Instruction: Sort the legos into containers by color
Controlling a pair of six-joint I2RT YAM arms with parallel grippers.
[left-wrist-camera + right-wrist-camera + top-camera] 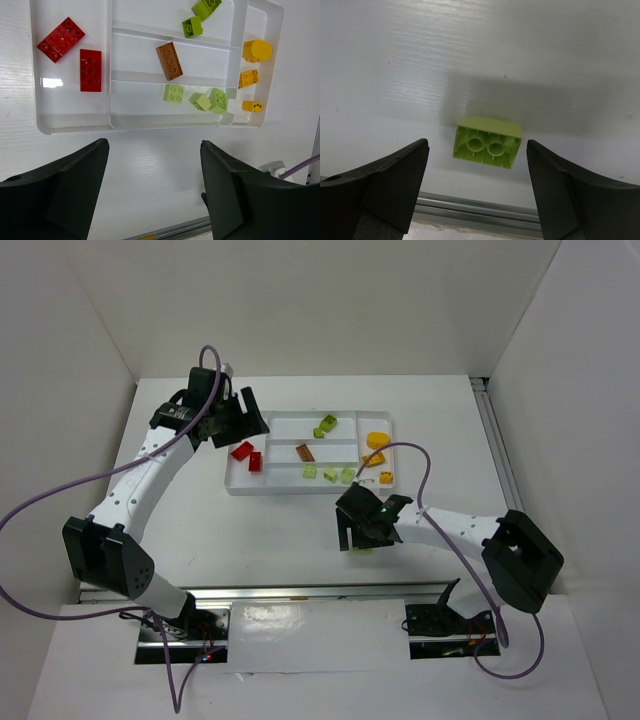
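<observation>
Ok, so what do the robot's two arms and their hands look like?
The left arm and right arm have white links, black joint housings and black bases. A loose purple cable trails along each. The left hand and right hand are black, each with two broad, wedge-shaped fingers. A small green light shows near the right wrist.

A white table (300, 530) sits between white walls (330, 300), a metal rail (300, 592) along its near edge.
</observation>
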